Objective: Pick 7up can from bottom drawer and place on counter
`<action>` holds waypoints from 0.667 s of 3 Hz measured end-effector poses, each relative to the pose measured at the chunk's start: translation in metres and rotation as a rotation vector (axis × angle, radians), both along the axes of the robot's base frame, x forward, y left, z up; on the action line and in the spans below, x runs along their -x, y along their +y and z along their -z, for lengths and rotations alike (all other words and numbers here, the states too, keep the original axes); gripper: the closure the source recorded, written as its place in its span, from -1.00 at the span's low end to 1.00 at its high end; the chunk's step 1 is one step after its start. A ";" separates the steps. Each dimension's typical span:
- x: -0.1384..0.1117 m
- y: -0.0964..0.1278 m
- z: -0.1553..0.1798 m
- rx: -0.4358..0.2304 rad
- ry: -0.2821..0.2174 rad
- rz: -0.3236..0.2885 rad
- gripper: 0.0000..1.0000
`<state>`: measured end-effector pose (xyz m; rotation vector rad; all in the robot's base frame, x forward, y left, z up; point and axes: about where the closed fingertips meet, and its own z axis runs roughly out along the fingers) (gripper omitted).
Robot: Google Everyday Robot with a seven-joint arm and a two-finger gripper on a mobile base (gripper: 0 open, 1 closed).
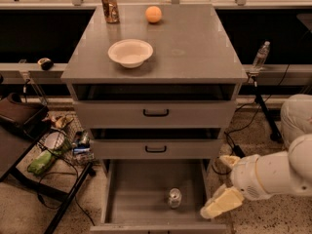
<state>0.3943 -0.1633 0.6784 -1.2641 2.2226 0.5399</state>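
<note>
Bottom drawer (141,189) is pulled open, and the 7up can (174,197) stands upright on its floor, right of centre and toward the near edge. It is not yet grasped, so the grasp, the lift and the placing on the counter (195,48) are all left to do. The gripper (214,185) hangs low at the drawer's near right corner, its pale fingers (219,203) spread apart and empty. The can is near them on their left, untouched and not between them.
</note>
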 end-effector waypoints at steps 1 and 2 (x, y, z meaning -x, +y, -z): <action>-0.031 0.024 0.017 -0.228 -0.141 0.078 -1.00; -0.083 0.022 0.021 -0.375 -0.285 0.154 -1.00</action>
